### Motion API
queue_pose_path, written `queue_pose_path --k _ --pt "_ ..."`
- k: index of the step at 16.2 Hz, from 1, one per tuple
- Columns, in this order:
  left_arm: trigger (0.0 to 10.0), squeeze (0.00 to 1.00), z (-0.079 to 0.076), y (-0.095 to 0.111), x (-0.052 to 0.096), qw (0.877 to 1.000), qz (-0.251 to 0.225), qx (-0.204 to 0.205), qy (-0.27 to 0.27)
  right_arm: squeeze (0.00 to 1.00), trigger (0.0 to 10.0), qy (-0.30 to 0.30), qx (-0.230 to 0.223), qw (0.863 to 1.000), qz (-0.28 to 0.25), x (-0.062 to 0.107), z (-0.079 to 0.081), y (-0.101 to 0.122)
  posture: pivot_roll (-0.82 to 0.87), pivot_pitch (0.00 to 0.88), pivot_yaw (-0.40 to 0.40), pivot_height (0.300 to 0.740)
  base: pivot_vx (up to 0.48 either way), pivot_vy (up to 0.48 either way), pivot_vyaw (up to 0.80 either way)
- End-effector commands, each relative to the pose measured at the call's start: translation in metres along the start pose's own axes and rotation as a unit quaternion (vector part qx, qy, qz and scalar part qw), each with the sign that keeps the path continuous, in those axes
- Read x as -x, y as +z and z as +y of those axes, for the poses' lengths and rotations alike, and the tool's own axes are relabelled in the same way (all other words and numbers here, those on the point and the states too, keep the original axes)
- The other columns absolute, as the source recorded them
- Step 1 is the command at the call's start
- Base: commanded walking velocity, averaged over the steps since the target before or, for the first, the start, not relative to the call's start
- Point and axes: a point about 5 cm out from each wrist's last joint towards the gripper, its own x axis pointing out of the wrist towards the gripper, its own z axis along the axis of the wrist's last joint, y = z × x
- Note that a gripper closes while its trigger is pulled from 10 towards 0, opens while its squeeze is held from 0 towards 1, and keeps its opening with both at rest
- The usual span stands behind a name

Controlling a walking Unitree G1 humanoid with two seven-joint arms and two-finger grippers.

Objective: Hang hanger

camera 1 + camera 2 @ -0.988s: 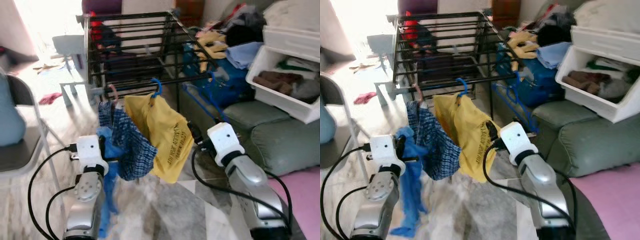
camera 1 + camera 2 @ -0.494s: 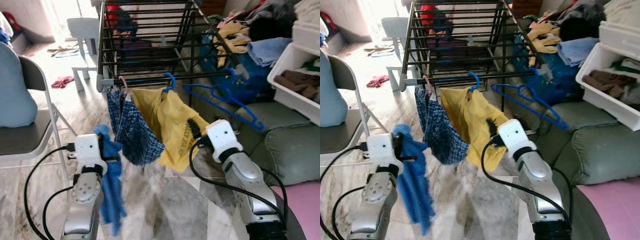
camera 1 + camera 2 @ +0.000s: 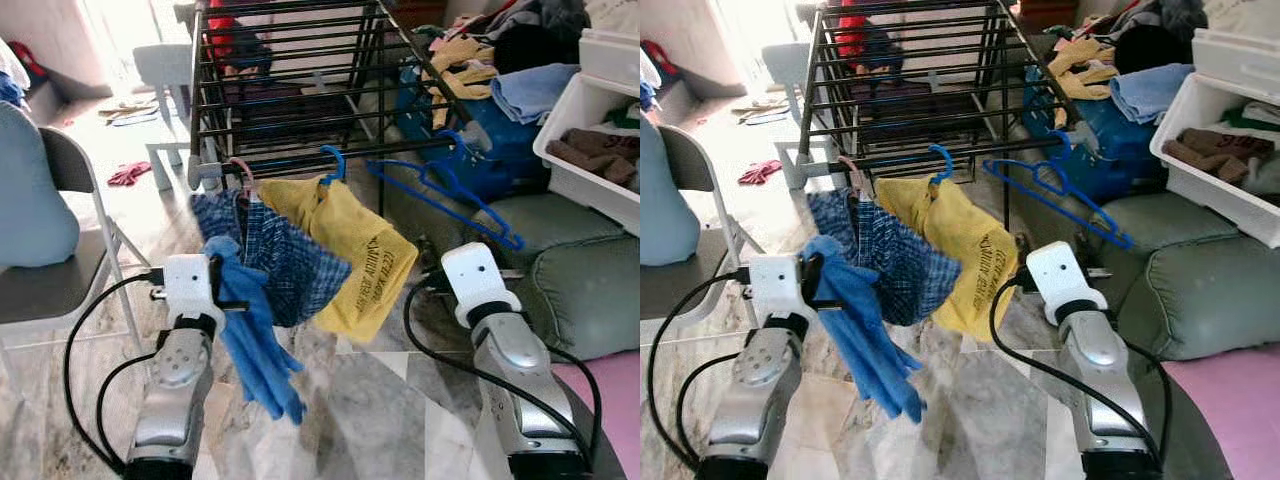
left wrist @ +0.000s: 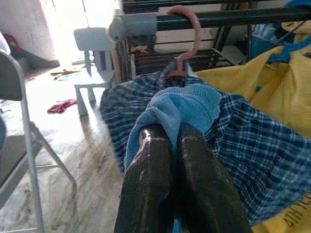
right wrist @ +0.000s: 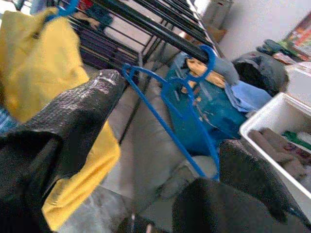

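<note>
My left gripper (image 3: 217, 287) is shut on a light blue garment (image 3: 256, 345) that hangs limp below it, right in front of a blue plaid shirt (image 3: 292, 265). The plaid shirt hangs by a pink hanger hook (image 4: 187, 29) from the front rail of the black drying rack (image 3: 300, 70). Beside it a yellow garment (image 3: 355, 250) hangs on a blue hanger hook (image 3: 337, 162). An empty blue hanger (image 3: 450, 185) hangs further right on the same rail. My right gripper (image 5: 175, 116) is open, low and to the right of the yellow garment, pointing at the empty hanger.
A grey folding chair (image 3: 60, 260) stands at the left and a green sofa (image 3: 570, 270) at the right. A white bin (image 3: 590, 120) of clothes sits on the sofa, and piled clothes (image 3: 500, 70) lie behind. A white stool (image 3: 165, 70) stands past the rack. The floor is marble.
The right gripper has drawn back from the yellow garment, which now swings free. The left gripper still holds the blue garment close to the plaid shirt. The camera view has shifted slightly.
</note>
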Motion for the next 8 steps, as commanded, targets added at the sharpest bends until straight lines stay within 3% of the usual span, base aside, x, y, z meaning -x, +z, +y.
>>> queue_pose_path --k 1,8 --pt "10.0 0.00 -0.0010 0.0022 -0.0017 1.000 -0.004 0.000 -0.008 0.00 10.0 -0.006 0.001 1.000 0.005 -0.0012 -0.0008 -0.0025 -0.13 0.000 0.063 0.740 0.315 0.000 0.00" --pt "10.0 0.00 -0.0078 -0.0001 -0.0006 1.000 -0.002 0.012 -0.019 0.00 10.0 0.007 -0.003 1.000 0.010 -0.0048 0.0022 -0.0025 -0.13 0.000 0.053 0.740 0.416 0.000 0.00"
